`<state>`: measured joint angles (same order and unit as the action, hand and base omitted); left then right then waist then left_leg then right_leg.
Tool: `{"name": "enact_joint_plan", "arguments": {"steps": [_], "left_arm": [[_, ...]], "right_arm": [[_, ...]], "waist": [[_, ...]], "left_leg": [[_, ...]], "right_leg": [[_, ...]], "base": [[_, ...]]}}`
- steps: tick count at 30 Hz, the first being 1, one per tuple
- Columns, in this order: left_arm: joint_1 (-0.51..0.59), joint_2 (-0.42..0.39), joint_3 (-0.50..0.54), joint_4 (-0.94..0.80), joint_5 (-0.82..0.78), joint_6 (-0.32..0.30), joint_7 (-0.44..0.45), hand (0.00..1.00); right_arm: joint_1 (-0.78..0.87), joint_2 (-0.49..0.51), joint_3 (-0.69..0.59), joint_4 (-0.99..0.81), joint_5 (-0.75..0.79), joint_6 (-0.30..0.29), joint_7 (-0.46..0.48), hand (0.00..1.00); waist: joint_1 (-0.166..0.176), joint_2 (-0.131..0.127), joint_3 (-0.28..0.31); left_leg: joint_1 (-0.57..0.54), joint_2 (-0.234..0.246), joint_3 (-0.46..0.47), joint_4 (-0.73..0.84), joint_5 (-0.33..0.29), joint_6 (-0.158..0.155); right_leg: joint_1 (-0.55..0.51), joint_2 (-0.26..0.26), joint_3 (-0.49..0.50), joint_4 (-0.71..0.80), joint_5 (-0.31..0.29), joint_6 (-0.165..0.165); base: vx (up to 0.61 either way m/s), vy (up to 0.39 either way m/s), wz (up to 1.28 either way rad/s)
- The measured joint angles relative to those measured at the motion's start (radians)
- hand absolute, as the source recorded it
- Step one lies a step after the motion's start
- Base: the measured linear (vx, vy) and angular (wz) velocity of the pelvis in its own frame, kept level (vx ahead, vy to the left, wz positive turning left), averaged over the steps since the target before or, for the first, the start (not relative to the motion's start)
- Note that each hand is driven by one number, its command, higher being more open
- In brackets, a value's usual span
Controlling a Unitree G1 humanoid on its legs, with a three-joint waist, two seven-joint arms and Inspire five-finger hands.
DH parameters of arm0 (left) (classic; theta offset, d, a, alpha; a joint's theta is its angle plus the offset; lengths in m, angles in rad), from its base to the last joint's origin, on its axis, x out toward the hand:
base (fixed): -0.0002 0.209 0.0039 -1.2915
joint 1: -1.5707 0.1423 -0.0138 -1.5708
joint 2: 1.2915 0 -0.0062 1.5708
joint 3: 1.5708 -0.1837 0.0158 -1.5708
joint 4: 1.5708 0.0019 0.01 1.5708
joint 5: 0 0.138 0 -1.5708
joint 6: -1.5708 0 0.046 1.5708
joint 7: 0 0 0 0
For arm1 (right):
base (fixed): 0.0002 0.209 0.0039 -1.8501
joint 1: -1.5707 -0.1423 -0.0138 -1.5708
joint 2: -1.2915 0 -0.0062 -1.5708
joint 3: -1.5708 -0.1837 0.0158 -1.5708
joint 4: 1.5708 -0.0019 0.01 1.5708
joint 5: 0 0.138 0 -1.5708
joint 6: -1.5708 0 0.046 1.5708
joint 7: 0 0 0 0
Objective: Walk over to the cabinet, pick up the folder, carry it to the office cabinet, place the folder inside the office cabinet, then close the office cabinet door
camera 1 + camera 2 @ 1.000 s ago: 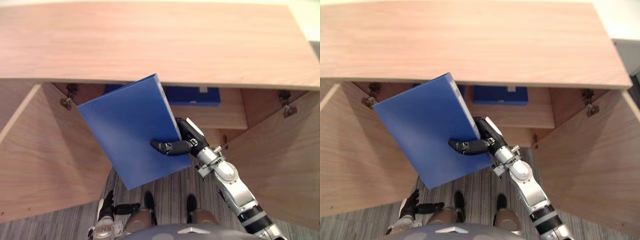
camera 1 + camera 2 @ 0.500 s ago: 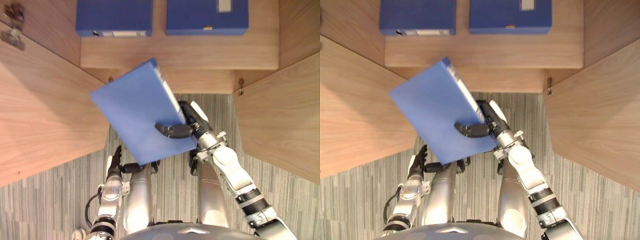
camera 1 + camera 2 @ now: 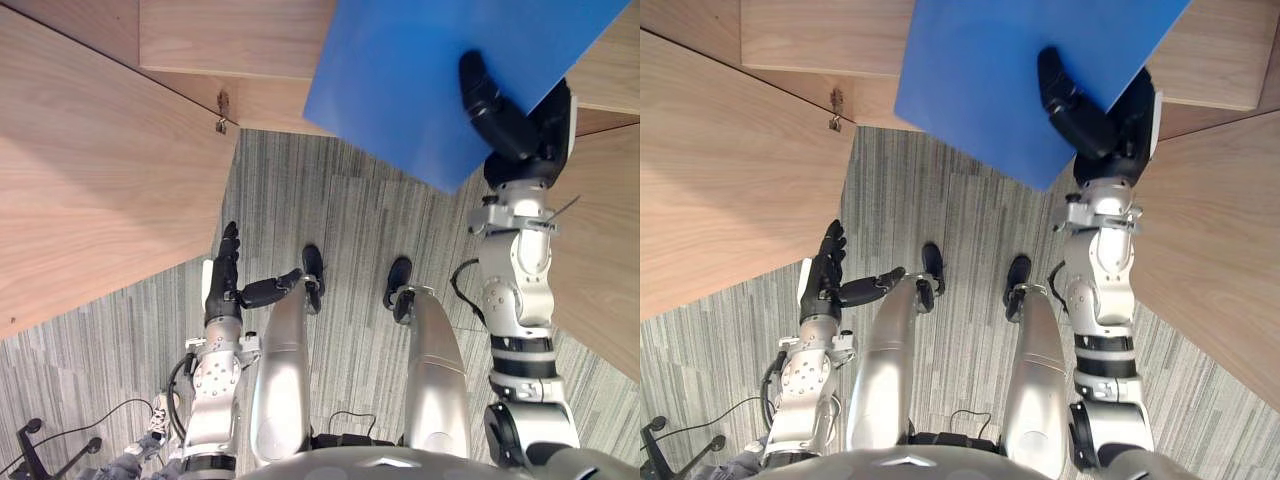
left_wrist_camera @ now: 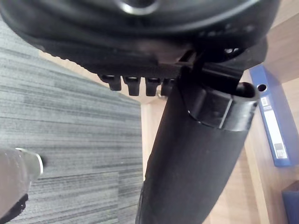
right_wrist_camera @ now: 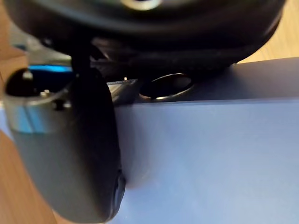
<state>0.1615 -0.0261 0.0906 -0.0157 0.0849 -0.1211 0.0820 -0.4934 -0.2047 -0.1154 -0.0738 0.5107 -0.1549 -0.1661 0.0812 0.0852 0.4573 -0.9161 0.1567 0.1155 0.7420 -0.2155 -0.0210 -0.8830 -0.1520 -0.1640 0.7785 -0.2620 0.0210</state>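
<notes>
The blue folder (image 3: 400,70) is clamped near one corner by the right hand (image 3: 520,145), thumb across the cover, before the office cabinet (image 3: 200,40). It is judged stiff, light and slippery, so a grip near the spine is favoured. The left hand (image 3: 228,285) hangs straight-fingered, clear of the cabinet.

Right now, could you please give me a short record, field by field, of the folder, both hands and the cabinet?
Folder: flat blue folder, raised and tilted, gripped by the right hand
Right hand grip: thumb across the folder's near face, rest of the hand behind it
Left hand: left hand hangs low over the grey striped carpet, fingers straight, holding nothing
Cabinet: light wooden cabinet, doors open on both sides
</notes>
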Motion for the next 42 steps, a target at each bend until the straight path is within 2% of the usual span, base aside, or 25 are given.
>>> {"name": "enact_joint_plan", "arguments": {"steps": [5, 10, 19, 26, 27, 34, 42], "left_arm": [[-0.101, -0.001, 0.001, 0.097, -0.001, -0.001, 0.058, 1.0], [-0.112, -0.002, -0.001, 0.205, -0.02, 0.002, 0.087, 1.0], [-0.138, 0.0, -0.049, 0.303, -0.056, 0.014, 0.139, 1.0], [-0.182, -0.002, -0.076, 0.339, -0.078, 0.028, 0.179, 1.0], [-0.192, -0.002, -0.076, 0.344, -0.079, 0.032, 0.184, 1.0], [-0.233, -0.003, -0.075, 0.36, -0.108, 0.047, 0.217, 1.0], [-0.266, -0.003, -0.075, 0.365, -0.12, 0.066, 0.219, 1.0]], "right_arm": [[-0.206, 0.001, -0.001, 0.117, 0.091, 0.0, -0.069, 0.0], [-0.372, 0.001, -0.008, 0.237, 0.202, 0.0, -0.14, 0.0], [-0.451, 0.034, -0.052, 0.386, 0.326, 0.001, -0.241, 0.0], [-0.483, 0.073, -0.112, 0.425, 0.383, -0.004, -0.319, 0.0], [-0.483, 0.082, -0.117, 0.425, 0.393, -0.009, -0.331, 1.0], [-0.484, 0.125, -0.149, 0.444, 0.395, -0.022, -0.381, 1.0], [-0.498, 0.158, -0.14, 0.444, 0.394, -0.025, -0.381, 1.0]], "waist": [[0.0, 0.0, 0.0], [0.0, 0.0, 0.0], [0.003, -0.002, -0.003], [0.003, -0.002, -0.003], [0.001, -0.002, -0.003], [-0.001, -0.002, -0.003], [-0.003, -0.003, -0.005]], "left_leg": [[-0.006, 0.0, 0.0, -0.001, 0.0, 0.0], [-0.005, -0.007, -0.002, -0.008, 0.002, 0.003], [0.023, -0.027, -0.011, -0.068, 0.032, 0.005], [0.032, -0.028, -0.017, -0.113, 0.062, 0.002], [0.034, -0.028, -0.017, -0.115, 0.063, 0.002], [0.042, -0.027, -0.013, -0.146, 0.085, 0.003], [0.044, -0.025, -0.01, -0.161, 0.105, 0.005]], "right_leg": [[-0.006, -0.001, -0.001, 0.0, -0.001, -0.001], [-0.001, -0.008, -0.007, -0.006, -0.001, -0.001], [0.036, -0.022, -0.029, -0.045, 0.003, -0.002], [0.045, -0.018, -0.046, -0.081, 0.027, -0.005], [0.048, -0.017, -0.047, -0.085, 0.029, -0.005], [0.054, -0.011, -0.048, -0.117, 0.055, -0.005], [0.058, -0.005, -0.047, -0.142, 0.078, -0.009]], "base": [[0.01, 0.001, 0.0], [0.0, 0.019, 0.04], [0.0, 0.012, 0.1], [0.01, 0.002, 0.05], [0.0, 0.0, 0.0], [0.0, 0.0, 0.0], [-0.03, 0.002, -0.02]]}}
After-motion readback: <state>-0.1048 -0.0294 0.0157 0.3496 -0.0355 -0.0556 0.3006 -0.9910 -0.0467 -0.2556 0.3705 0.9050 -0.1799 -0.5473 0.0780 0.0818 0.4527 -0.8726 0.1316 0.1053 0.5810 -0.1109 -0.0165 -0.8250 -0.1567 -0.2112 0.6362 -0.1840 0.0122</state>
